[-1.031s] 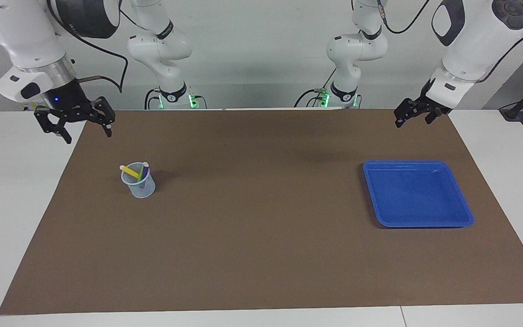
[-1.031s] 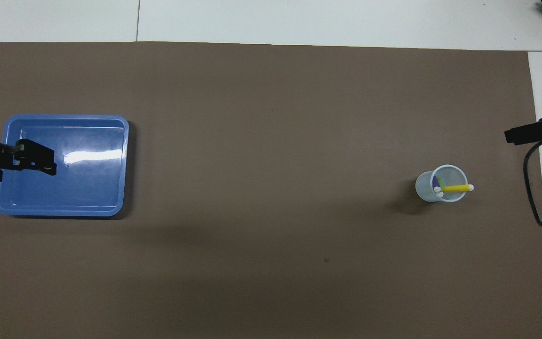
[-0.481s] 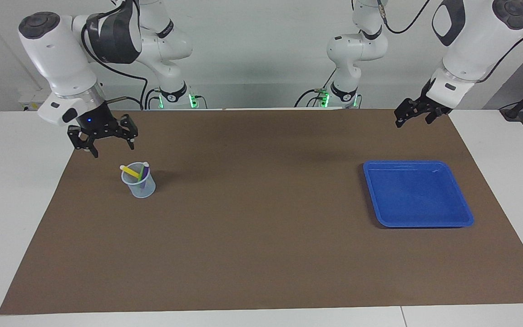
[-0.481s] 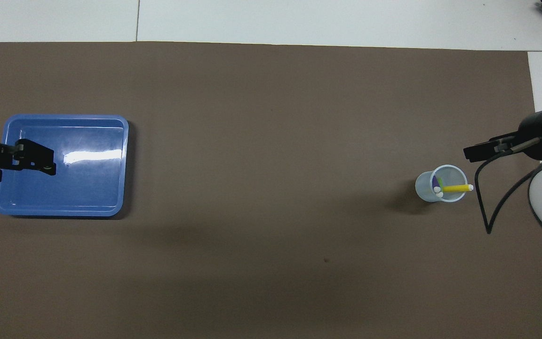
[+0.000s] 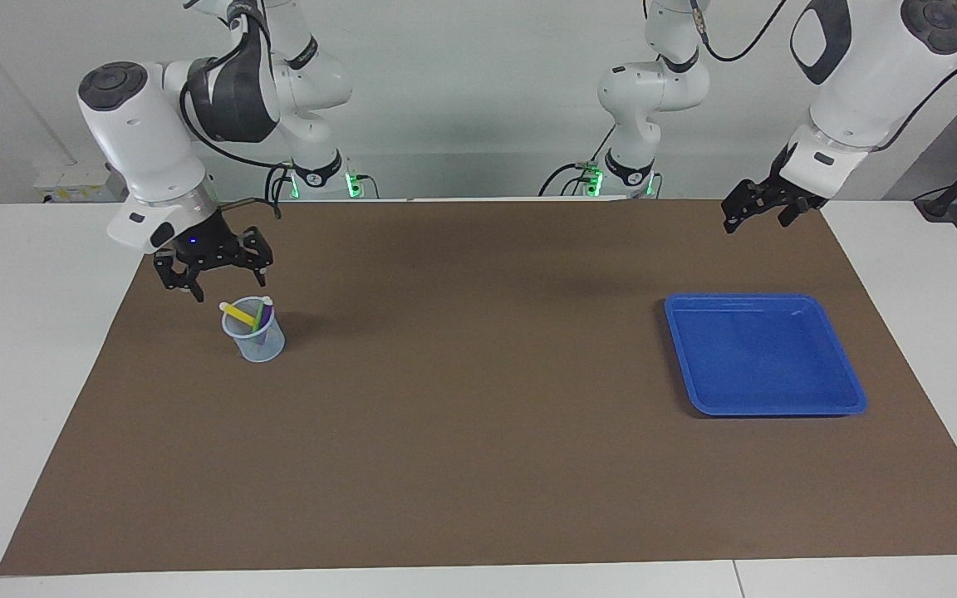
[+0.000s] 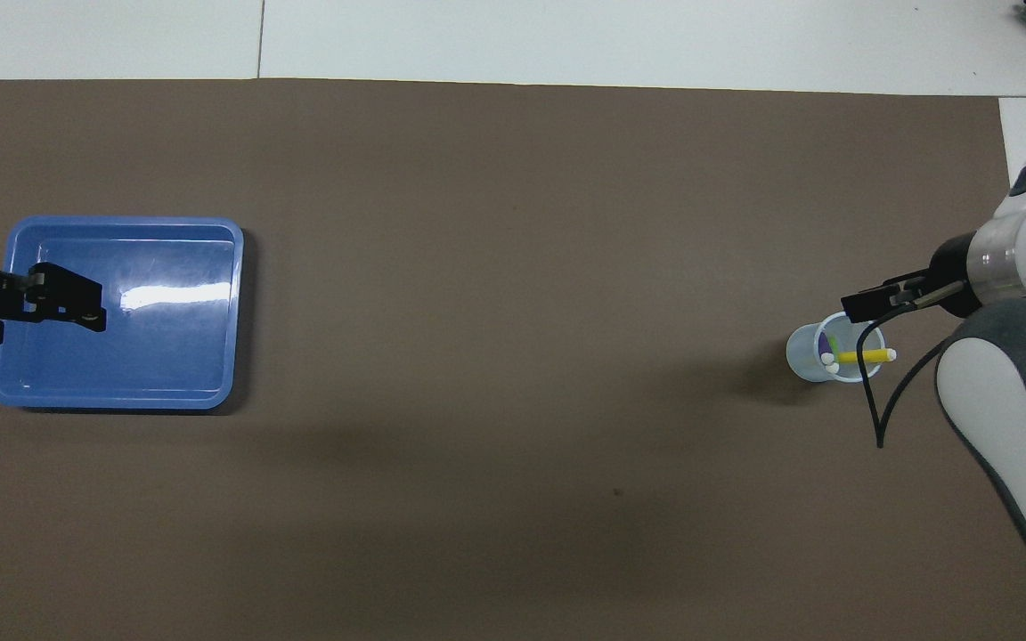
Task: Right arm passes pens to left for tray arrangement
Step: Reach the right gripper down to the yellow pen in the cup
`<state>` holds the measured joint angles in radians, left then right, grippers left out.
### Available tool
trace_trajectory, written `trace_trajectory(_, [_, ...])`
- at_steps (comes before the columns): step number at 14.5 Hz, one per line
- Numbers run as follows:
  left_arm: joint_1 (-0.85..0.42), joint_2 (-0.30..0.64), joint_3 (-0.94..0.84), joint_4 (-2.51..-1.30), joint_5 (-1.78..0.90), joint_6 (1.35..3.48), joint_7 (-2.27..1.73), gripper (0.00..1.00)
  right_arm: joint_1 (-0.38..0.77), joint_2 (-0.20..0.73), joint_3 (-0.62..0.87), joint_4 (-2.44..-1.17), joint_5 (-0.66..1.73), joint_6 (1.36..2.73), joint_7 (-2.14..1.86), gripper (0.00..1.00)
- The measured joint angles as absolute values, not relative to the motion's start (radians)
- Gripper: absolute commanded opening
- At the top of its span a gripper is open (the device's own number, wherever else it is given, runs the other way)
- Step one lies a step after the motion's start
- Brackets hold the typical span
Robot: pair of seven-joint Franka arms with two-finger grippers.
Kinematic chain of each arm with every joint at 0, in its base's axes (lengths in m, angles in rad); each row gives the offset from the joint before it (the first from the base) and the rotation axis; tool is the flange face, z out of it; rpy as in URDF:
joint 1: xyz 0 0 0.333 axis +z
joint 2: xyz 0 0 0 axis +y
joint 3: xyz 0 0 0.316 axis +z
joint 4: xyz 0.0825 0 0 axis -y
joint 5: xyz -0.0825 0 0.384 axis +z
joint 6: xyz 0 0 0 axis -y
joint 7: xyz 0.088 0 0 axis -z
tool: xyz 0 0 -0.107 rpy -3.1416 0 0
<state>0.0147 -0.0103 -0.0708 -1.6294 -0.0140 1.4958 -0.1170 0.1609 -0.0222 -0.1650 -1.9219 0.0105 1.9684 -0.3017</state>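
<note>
Three pens, yellow [image 5: 237, 313], green [image 5: 259, 315] and purple [image 5: 266, 319], lean in a small pale-blue mesh cup [image 5: 255, 342] on the brown mat toward the right arm's end of the table. My right gripper [image 5: 229, 281] hangs open well above the cup's rim and touches nothing. In the overhead view the right gripper [image 6: 869, 308] overlaps the cup [image 6: 801, 354] beside the yellow pen [image 6: 865, 356]. The blue tray [image 5: 765, 357] lies bare toward the left arm's end. My left gripper [image 5: 751, 214] waits open in the air by the tray [image 6: 166, 356] and holds nothing.
A brown mat [image 5: 478, 432] covers most of the white table [image 5: 22, 349]. The right arm's black cable [image 6: 878, 409] dangles beside the cup. Both arm bases stand at the robots' edge of the table.
My right arm has swung in from the table's end and come down over the cup, still open. The left arm, the pens, the cup and the tray have not moved.
</note>
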Motion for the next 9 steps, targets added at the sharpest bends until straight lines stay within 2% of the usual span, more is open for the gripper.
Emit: trace_trajectory(9, [0.015,-0.010,-0.071,-1.629,-0.014,1.496,-0.117,1.00,0.157,-0.022,-0.168,-2.004,0.011,2.040,-0.308,1.00])
